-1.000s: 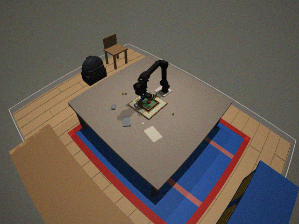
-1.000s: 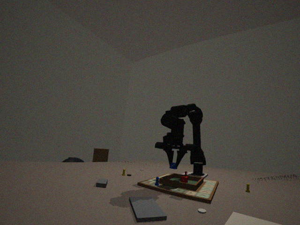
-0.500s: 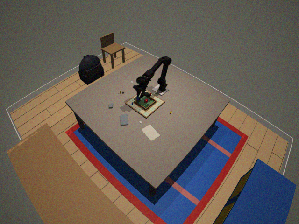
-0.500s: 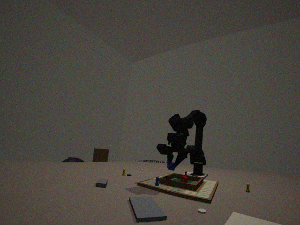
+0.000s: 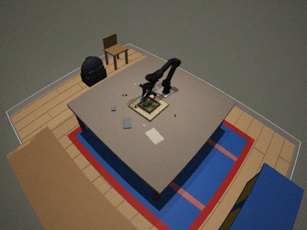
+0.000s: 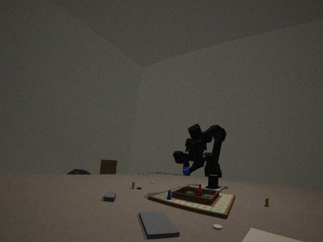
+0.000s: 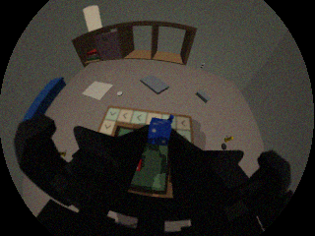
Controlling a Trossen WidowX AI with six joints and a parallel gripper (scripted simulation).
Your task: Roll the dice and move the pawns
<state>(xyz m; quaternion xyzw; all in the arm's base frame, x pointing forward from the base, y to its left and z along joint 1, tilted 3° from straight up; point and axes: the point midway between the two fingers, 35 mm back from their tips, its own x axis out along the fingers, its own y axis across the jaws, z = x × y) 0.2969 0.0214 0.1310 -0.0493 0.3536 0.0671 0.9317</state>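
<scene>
My gripper is shut on the blue die, held in the air above the level of the tray walls. The red die lies in the tray; the wrist view shows only part of it beside a finger. The tray sits in the middle of the board. The blue pawn stands on the board's left side in the top and exterior views. The red pawn stands behind the tray, near the arm; the wrist view hides it.
Yellow pawns stand on either side of the board. A grey slab, a small grey block, a white disc and a pale sheet lie around it.
</scene>
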